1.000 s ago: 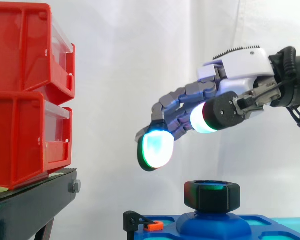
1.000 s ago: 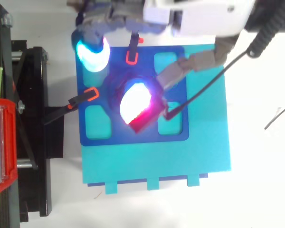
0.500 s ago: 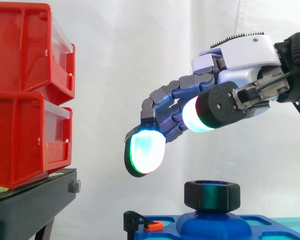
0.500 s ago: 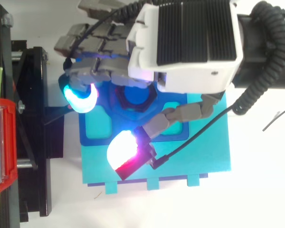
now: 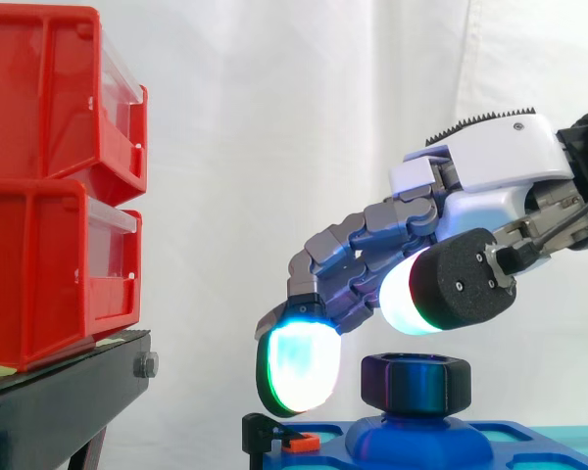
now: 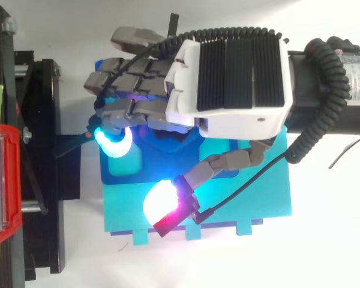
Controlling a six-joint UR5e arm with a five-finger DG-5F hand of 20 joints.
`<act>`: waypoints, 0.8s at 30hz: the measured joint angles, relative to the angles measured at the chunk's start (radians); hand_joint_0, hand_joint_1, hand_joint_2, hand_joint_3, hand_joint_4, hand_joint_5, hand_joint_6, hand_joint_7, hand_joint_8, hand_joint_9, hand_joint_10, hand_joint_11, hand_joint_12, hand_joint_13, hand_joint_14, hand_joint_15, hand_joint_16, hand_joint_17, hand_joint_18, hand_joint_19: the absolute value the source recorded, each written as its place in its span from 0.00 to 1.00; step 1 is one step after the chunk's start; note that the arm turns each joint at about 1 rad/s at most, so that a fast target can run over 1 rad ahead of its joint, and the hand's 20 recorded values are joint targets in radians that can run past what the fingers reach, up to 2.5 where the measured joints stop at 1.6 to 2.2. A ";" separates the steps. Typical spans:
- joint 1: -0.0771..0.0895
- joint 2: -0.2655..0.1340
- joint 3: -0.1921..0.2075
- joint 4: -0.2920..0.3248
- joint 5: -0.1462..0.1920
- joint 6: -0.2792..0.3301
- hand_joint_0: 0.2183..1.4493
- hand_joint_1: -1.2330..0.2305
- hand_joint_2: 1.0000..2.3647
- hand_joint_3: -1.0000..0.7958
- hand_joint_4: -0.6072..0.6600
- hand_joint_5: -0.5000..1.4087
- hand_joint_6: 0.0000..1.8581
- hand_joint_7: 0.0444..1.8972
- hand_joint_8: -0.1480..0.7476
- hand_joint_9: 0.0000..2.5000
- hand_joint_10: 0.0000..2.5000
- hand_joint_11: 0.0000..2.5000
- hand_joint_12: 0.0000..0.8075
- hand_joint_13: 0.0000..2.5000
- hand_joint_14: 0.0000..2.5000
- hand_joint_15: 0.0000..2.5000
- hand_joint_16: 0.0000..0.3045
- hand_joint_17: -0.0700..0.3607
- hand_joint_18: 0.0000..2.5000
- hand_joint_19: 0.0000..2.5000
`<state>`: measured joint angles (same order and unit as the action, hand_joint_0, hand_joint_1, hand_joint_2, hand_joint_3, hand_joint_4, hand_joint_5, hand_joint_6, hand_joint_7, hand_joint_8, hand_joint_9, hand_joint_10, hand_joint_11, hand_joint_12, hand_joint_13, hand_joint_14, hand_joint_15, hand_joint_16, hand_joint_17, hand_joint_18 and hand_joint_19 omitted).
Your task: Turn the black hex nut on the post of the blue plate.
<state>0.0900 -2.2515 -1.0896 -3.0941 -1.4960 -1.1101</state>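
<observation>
Now my hand (image 5: 490, 171) hovers, fingers loosely arched and spread, holding nothing; the black nut (image 5: 416, 384) sits on the post of the blue plate (image 5: 372, 448), just below my thumb, right of my lowest fingertip (image 5: 296, 367).

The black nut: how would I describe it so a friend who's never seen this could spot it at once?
Right of the stacked red bins lies the blue plate, low in the side view. On its raised middle sits the black hex nut, just below the hand. It is the only chunky six-sided black piece; the orange clip at the plate's edge is far smaller.
</observation>
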 measured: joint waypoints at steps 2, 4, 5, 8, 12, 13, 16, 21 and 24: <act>0.000 0.000 -0.002 0.002 0.000 -0.001 0.16 0.54 0.00 0.28 0.66 0.15 0.27 0.49 0.46 0.10 0.00 0.00 0.50 0.07 0.00 0.01 0.23 0.52 0.03 0.06; 0.000 0.000 -0.003 0.001 -0.001 -0.001 0.16 0.54 0.00 0.28 0.66 0.15 0.27 0.49 0.46 0.10 0.00 0.00 0.50 0.07 0.00 0.00 0.22 0.52 0.03 0.06; 0.000 0.000 -0.003 0.000 -0.002 -0.001 0.16 0.55 0.00 0.28 0.66 0.15 0.27 0.49 0.46 0.10 0.00 0.00 0.50 0.07 0.00 0.00 0.22 0.52 0.02 0.06; -0.002 0.000 -0.003 -0.007 -0.004 -0.002 0.16 0.55 0.00 0.28 0.66 0.15 0.27 0.50 0.46 0.10 0.00 0.00 0.50 0.07 0.00 0.00 0.22 0.52 0.02 0.06; -0.011 0.000 -0.004 -0.016 -0.024 -0.005 0.17 0.55 0.00 0.28 0.65 0.15 0.27 0.49 0.46 0.10 0.00 0.00 0.49 0.07 0.00 0.00 0.22 0.52 0.03 0.05; -0.014 0.000 -0.004 -0.017 -0.029 -0.006 0.17 0.55 0.00 0.28 0.65 0.15 0.27 0.49 0.46 0.10 0.00 0.00 0.49 0.07 0.00 0.00 0.22 0.52 0.03 0.05; -0.025 0.000 -0.004 -0.019 -0.048 -0.013 0.17 0.55 0.00 0.28 0.66 0.15 0.27 0.50 0.46 0.10 0.00 0.00 0.49 0.07 0.00 0.00 0.22 0.52 0.03 0.06; -0.057 0.001 -0.004 -0.030 -0.097 -0.023 0.17 0.55 0.00 0.28 0.65 0.16 0.27 0.50 0.46 0.10 0.00 0.00 0.49 0.07 0.00 0.00 0.22 0.51 0.02 0.06; -0.072 0.001 -0.004 -0.034 -0.119 -0.025 0.17 0.55 0.00 0.28 0.66 0.16 0.27 0.50 0.46 0.10 0.00 0.00 0.49 0.07 0.00 0.00 0.22 0.51 0.03 0.06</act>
<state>0.0177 -2.2508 -1.0935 -3.1277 -1.6150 -1.1346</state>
